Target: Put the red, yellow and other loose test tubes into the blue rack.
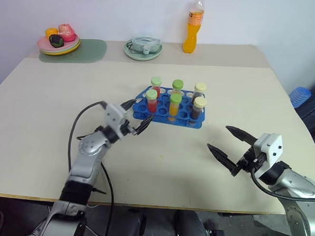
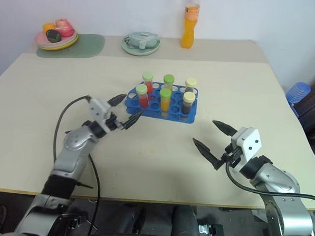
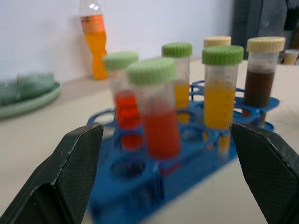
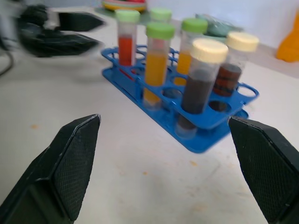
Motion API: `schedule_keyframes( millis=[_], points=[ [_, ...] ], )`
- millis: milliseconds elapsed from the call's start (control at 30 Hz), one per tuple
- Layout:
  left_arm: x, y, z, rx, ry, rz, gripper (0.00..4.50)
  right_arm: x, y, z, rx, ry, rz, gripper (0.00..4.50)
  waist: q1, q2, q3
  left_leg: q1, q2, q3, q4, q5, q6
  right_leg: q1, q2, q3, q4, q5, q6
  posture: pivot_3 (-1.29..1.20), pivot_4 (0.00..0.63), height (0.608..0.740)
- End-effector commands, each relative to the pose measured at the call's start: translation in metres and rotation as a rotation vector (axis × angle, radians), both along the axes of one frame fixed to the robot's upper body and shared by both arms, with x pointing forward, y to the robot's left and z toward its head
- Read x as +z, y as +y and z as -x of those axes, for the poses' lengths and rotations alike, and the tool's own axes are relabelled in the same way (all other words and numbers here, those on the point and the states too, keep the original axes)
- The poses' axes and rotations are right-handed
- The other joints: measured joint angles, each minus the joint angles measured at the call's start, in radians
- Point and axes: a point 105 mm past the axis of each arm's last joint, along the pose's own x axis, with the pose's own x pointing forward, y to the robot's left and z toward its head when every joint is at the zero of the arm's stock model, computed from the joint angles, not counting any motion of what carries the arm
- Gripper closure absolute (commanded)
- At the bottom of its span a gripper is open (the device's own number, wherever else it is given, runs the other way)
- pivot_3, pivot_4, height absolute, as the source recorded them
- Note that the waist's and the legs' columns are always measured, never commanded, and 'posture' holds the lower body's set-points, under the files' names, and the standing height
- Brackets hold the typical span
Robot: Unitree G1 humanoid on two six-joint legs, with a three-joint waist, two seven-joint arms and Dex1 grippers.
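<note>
I see the blue rack [image 1: 171,109] at the centre of the table [image 1: 52,107], six capped tubes [image 1: 175,104] standing in it. My left gripper [image 1: 136,117], jaws spread wide and empty, sits just left of it; my right gripper [image 1: 230,145], equally wide and empty, lower right.

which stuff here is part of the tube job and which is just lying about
Part of the job:
blue rack
six capped test tubes standing in it: two red, two yellow-orange, two dark brown

Just lying about:
orange drink bottle
pale green dish
plate of toy food
green mat
</note>
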Motion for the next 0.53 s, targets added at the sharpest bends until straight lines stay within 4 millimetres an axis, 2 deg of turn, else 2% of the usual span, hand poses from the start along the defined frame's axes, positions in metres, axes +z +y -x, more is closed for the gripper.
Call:
schedule_keyframes(
  millis=[33,133,300,367,533],
  points=[
    [0.008,0.029,0.016,-0.013,-0.021,-0.021,0.07,0.001,-0.011,0.000,-0.028,-0.023,0.011,0.00,0.000,0.000,0.000,0.000,0.000,0.000,0.000,0.000,0.000,0.000,0.000,0.000,0.000,0.000,0.000,0.00,0.150,0.740],
    [0.003,0.057,0.029,0.016,0.021,-0.080,0.07,-0.008,-0.027,0.005,-0.065,-0.003,0.030,0.00,0.001,0.000,0.000,0.000,0.000,0.000,0.000,0.000,0.000,0.000,0.000,0.000,0.000,0.000,0.000,0.00,0.150,0.740],
    [0.006,0.085,0.049,0.029,0.090,-0.083,0.07,-0.010,-0.042,0.018,-0.119,-0.005,0.008,0.00,0.002,0.001,0.000,0.000,0.000,0.000,0.000,0.000,0.001,0.001,0.000,0.000,-0.001,0.000,0.000,0.00,0.150,0.740],
    [0.006,0.091,0.055,0.032,0.119,-0.102,0.07,-0.013,-0.045,0.024,-0.127,0.000,0.011,0.00,0.001,0.001,0.000,0.001,0.000,0.000,-0.001,-0.001,0.001,0.001,0.000,0.000,-0.001,0.000,0.000,0.00,0.150,0.740],
    [0.007,0.092,0.065,-0.015,0.146,-0.096,0.07,-0.018,-0.046,0.027,-0.122,0.006,0.013,0.00,0.000,0.002,0.000,0.002,0.000,0.000,-0.001,-0.001,0.001,0.002,0.000,0.000,-0.001,0.000,0.000,0.00,0.150,0.740]
  ],
)
